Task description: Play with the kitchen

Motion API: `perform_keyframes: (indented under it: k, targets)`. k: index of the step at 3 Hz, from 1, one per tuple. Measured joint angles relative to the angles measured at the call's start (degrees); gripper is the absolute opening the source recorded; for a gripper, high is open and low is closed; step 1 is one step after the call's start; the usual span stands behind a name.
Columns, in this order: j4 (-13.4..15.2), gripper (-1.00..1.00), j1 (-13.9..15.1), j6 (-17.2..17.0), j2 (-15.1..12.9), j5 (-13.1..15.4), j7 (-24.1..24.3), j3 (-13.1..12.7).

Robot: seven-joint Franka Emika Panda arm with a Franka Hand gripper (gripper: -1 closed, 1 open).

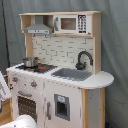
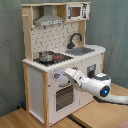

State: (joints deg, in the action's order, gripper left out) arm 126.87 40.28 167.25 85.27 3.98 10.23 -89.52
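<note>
1. Closest to the camera in the second exterior view is the robot arm (image 2: 102,89). It is white and round, with a blue dot on its side. It comes in from the second exterior view's right.
2. At the end of the arm is the gripper (image 2: 68,74). It reaches up to the front of the kitchen (image 2: 52,60), near the knobs (image 2: 57,76) under the counter (image 2: 32,62).
3. I cannot tell how far apart the fingers are. I cannot tell if they hold or touch anything. They sit right in front of the knob panel, above the oven door (image 2: 63,96).
4. The kitchen is a big white and light-wood toy. It stands on a wooden floor (image 2: 20,119) in front of a grey curtain (image 2: 10,50).
5. A small shiny pot (image 2: 46,56) sits on the black stovetop (image 2: 54,58).
6. Beside the stovetop is the grey sink (image 1: 71,74) with a black faucet (image 1: 83,60) curving over it.
7. Up high there is a microwave (image 1: 72,23) and a grey hood (image 1: 38,29).
8. In the first exterior view, a bit of the white arm shows at the bottom, on the first exterior view's left, in front of the oven door.
</note>
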Motion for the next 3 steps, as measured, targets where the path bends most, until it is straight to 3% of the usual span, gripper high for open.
perform_keyframes:
  k: [1,3]
  targets:
    - [0.28,1.00,-2.95,-2.96,-0.02,0.00,-3.15,3.43]
    - [2.07,1.00,-4.90,-3.56,-0.60,0.00,-15.18,8.70]
